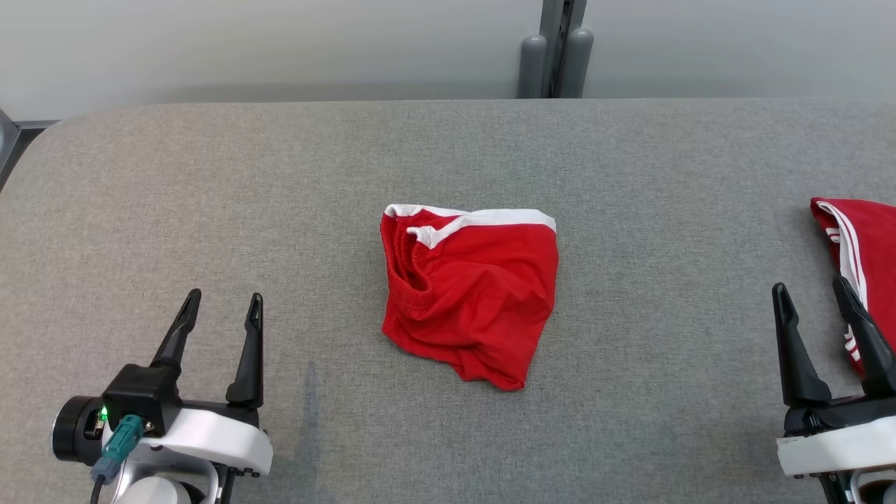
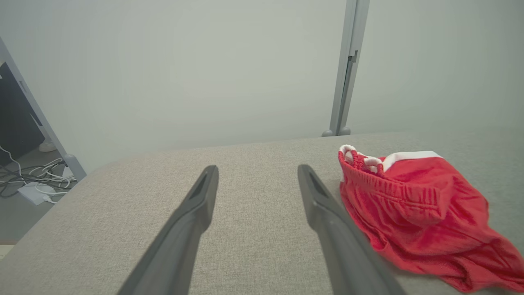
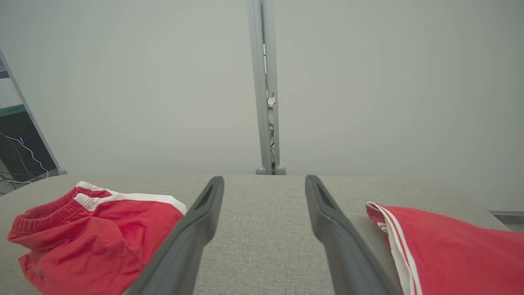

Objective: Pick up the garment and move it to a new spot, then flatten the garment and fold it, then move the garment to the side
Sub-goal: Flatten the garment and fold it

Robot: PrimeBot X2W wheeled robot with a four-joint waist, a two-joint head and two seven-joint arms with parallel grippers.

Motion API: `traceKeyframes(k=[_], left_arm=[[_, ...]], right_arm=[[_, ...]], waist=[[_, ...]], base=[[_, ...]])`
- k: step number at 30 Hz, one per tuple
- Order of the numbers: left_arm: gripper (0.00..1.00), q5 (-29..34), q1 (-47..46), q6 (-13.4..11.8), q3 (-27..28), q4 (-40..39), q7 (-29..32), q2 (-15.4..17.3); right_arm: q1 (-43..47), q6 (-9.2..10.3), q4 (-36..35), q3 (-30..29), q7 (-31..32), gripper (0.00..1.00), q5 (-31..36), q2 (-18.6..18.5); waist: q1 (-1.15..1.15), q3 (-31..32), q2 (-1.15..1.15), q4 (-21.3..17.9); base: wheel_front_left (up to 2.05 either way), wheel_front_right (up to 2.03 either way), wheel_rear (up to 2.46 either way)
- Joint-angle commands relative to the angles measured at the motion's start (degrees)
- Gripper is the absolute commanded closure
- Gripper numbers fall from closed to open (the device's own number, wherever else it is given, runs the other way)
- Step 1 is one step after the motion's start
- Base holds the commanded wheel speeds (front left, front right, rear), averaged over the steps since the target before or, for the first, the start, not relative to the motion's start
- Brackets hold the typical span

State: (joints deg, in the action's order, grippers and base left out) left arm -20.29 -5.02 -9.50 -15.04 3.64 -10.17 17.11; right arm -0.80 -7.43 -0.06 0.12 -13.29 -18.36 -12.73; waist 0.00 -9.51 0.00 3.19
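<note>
While the left gripper [image 1: 225, 296] and right gripper [image 1: 809, 284] stand spread wide and empty, the garment [image 1: 868, 238] lies mid-table, between the two, where a shallow pinch might lift only one layer.

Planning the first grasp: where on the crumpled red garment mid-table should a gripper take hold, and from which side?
Take the crumpled red garment by its gathered elastic band at its left end: it stands up as an open rim, so a finger can probably slip inside. Come from the robot's left with the open left gripper, which sits on that side.
</note>
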Motion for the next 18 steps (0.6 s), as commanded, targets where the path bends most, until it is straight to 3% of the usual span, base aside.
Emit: traceKeyframes(k=[1,11,12,13,14,18], left_arm=[[0.00,-0.21,0.28,-0.28,0.00,-0.25,-0.05,0.26],[0.00,-0.39,-0.43,-0.53,-0.37,-1.03,0.41,0.39],[0.00,-0.38,-0.73,-0.51,-0.39,-1.12,0.30,0.36],[0.00,-0.42,-1.01,-0.47,-0.49,-1.17,0.18,0.25],[0.00,-0.45,-1.19,-0.53,-0.50,-1.17,0.05,0.14],[0.00,-0.74,-1.85,-0.45,-0.93,-0.77,-0.44,-0.56]], right_arm=[[0.29,-0.12,-0.34,-0.44,0.21,0.00,0.20,0.01],[-0.62,-0.12,-0.95,-0.77,1.68,0.01,0.53,0.08],[-1.04,-0.12,-0.87,-0.44,2.09,0.52,0.46,0.02],[-1.47,-0.12,-0.67,-0.15,2.36,0.69,0.45,-0.12],[-1.99,-0.12,-0.45,0.17,2.58,1.00,0.46,-0.25],[-4.74,-0.12,1.21,2.56,3.10,1.00,-0.13,-0.64]], waist=[[0.00,0.03,0.00,-0.04],[0.00,-0.32,0.00,1.05],[0.00,-0.56,0.00,1.45],[0.00,-0.74,0.00,1.93],[0.00,-0.89,0.00,2.40],[0.00,-1.47,0.00,4.83]], base=[[0.00,0.00,0.00],[0.00,0.00,0.00],[0.00,0.00,0.00],[0.00,0.00,0.00],[0.00,0.00,0.00],[0.00,0.00,0.00]])
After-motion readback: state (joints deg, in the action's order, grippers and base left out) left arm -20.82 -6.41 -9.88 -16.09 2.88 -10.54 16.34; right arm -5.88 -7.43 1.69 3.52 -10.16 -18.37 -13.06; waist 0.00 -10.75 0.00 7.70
